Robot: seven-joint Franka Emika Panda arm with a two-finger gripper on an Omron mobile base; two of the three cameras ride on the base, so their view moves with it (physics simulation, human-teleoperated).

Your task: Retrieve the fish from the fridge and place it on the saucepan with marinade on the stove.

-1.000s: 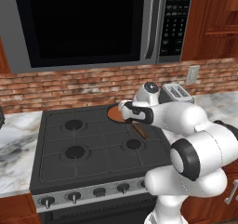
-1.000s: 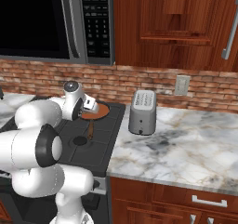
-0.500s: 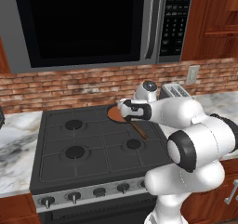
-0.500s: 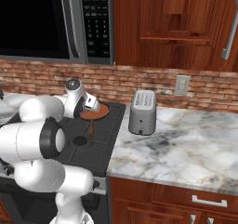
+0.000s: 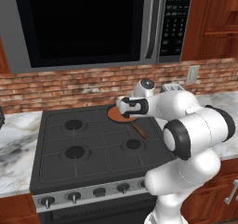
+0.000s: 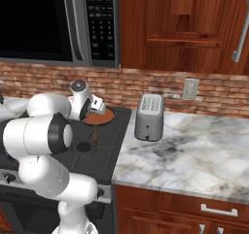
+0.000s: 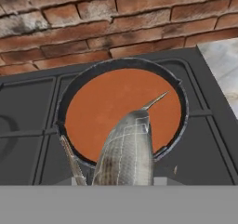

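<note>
The gripper [image 5: 122, 108] is holding the fish [image 7: 126, 151], jaws closed on it, above the saucepan [image 7: 122, 110]; centring over the marinade [image 7: 116, 109] before lowering is looking wisest.

1. A red brick backsplash [image 5: 69, 86] is running along the wall.
2. A microwave [image 5: 93, 23] is hanging above it.
3. Wood cabinets [image 6: 180, 26] are flanking it.
4. A marble counter [image 6: 194, 150] is carrying a grey toaster [image 6: 148, 116].
5. An outlet [image 6: 189, 88], seemingly, is sitting on the brick.
</note>
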